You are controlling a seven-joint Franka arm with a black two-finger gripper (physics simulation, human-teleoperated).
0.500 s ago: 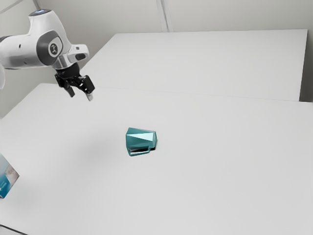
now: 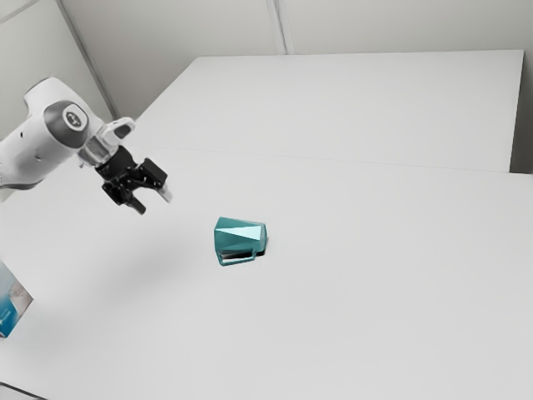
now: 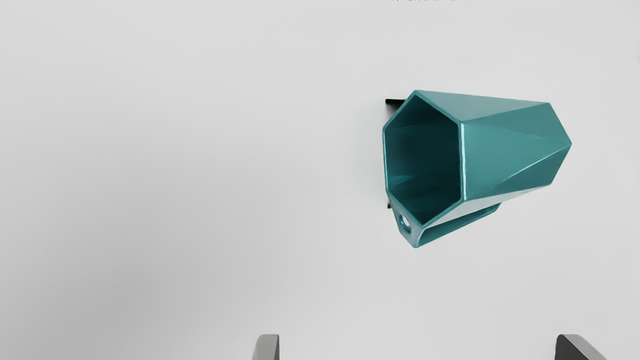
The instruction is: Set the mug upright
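While the mug (image 2: 241,233) lies tipped on its side on the white table (image 2: 375,300), your gripper (image 2: 154,202) hangs over the tabletop, apart from the mug, toward the exterior view's left. Your jaws stand wide apart. Your wrist view looks into the mug's open mouth. Well apart from the mug, also toward the exterior view's left, you have a box (image 2: 12,302).

Mug (image 2: 240,236) on table (image 2: 375,292), about mid-scene. Box (image 2: 12,303) at exterior view's left edge, nearer than mug. Cord (image 2: 21,390) in near left corner, nearer than box.
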